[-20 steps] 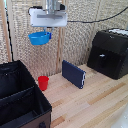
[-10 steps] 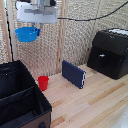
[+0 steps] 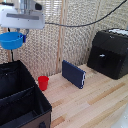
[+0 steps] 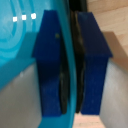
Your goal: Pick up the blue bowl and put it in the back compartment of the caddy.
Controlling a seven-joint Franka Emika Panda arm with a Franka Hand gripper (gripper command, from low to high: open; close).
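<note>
Desk (image 3: 100, 105), light wood. Caddy (image 3: 20, 100) at its near-left corner, partition across, both sections apparently empty. Tool (image 3: 21, 36) pinching the bowl (image 3: 11, 40) by its rim, wall between the pads (image 4: 50, 65). Bowl held high above the caddy's back compartment, for clearance before lowering.

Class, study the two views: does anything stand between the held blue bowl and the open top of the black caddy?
Nothing visible does. The gripper holds the blue bowl by its rim, in the air above the caddy, whose compartments are open. The red cup stands beside the caddy, out of the way.
</note>
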